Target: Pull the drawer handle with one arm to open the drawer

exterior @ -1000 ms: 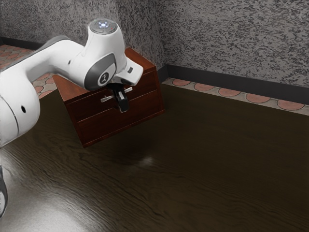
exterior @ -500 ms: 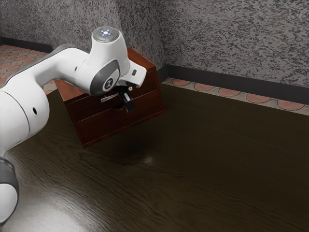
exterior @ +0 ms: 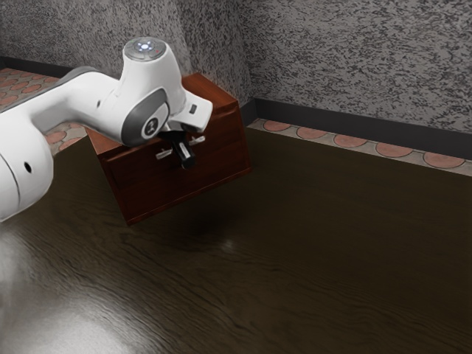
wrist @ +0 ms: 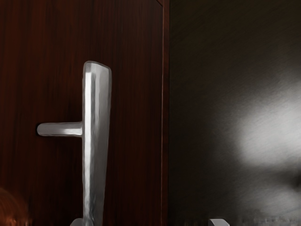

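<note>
Exterior view, fingers spread astride drawer handle, wooden cabinet on dark table, drawer contents hidden.

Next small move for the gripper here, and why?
Probably keep pulling the handle: in the wrist view the bar stands between the open fingertips, close by one of them, and the drawer front stands slightly out, so the pull has begun.

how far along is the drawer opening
Done: the gripper is at the handle, which sits between its open jaws. In hand: pulling the drawer out by the handle; the jaws are not closed on the handle yet. Left: keep pulling, since the drawer front is only slightly out from the cabinet.
</note>
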Robot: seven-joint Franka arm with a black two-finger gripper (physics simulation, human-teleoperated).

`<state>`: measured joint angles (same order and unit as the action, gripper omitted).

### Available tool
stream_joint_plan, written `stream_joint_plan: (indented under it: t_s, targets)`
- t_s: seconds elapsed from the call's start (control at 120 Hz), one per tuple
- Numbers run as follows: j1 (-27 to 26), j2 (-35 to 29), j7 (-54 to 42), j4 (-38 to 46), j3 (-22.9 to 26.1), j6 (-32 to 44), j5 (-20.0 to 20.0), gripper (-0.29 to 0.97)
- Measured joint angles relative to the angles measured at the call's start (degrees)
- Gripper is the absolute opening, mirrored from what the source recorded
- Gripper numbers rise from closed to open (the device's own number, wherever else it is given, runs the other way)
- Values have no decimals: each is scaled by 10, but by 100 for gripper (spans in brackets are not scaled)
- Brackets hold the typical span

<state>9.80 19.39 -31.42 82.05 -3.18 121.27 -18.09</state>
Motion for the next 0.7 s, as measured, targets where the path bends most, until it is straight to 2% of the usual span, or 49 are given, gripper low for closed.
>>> stream_joint_plan:
  t_s: [0.083, 0.2, 0.325, 0.483, 0.7]
  targets:
    - [-4, -21, 3, 24, 0, 1, 0, 29]
    - [-9, -32, 8, 48, 2, 4, 0, 38]
    - [-14, -56, 12, 72, 5, 6, -1, 24]
    - [-6, -68, 18, 84, 22, 10, -2, 33]
    - [-6, -104, 28, 135, 41, 27, -4, 37]
